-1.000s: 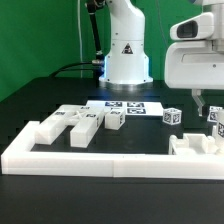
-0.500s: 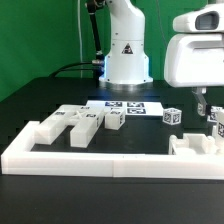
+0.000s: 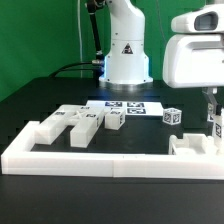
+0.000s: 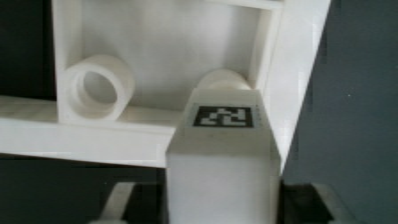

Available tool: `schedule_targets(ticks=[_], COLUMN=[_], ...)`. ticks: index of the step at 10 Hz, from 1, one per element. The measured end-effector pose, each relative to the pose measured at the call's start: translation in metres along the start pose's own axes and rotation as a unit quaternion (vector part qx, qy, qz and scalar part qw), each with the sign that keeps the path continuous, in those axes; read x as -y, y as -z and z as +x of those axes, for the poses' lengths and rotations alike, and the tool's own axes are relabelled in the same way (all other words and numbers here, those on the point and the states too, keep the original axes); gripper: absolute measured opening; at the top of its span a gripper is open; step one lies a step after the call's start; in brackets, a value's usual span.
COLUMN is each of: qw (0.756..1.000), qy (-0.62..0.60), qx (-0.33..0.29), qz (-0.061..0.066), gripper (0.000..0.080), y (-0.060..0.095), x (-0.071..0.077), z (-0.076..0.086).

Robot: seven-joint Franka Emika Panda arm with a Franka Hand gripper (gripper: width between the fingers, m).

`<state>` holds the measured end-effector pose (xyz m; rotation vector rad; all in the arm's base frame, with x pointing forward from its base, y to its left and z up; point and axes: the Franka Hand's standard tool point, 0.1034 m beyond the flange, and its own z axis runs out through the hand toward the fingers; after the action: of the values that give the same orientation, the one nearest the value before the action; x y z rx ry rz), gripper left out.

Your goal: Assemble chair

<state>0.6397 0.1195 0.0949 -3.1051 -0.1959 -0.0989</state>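
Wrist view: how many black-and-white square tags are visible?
1. The tag sits on the white bar, in front of the white frame with a round hole. Others may be hidden.

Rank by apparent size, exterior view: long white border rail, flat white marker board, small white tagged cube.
Largest: long white border rail, though nearest.
Middle: flat white marker board.
Smallest: small white tagged cube.

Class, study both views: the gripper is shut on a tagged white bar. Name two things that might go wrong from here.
1. The gripper is shut on the tagged bar, which appears close to the holed panel; lifting might drag or tip that panel.
2. The bar's faces look smooth, so it may slip or twist in the grip.
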Motion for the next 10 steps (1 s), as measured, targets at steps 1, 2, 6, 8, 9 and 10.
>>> schedule_targets(ticks=[1,2,6,8,9,10], qw=[0.999,0.997,0.963,0.923,0.889,0.861], qy=[-0.032,-0.081,-0.270,-0.385,-0.459,-0.509], qx=[0.000,0.000,0.001,0.002,0.002,0.000], qz=[0.001,0.000,0.001,0.003,0.002,0.009], gripper=[0.0284,0.0284,0.0284,0.0285,0.0285,0.0285], y=[0.0000,-0.0002,-0.0005,-0.0012,-0.0017,-0.0020], x=[0.0001,-0.0004,-0.0017,-0.0025,-0.0029,-0.0036], z=[-0.0001,-0.0002,-0.0013,-0.0022,-0.0026,-0.0027])
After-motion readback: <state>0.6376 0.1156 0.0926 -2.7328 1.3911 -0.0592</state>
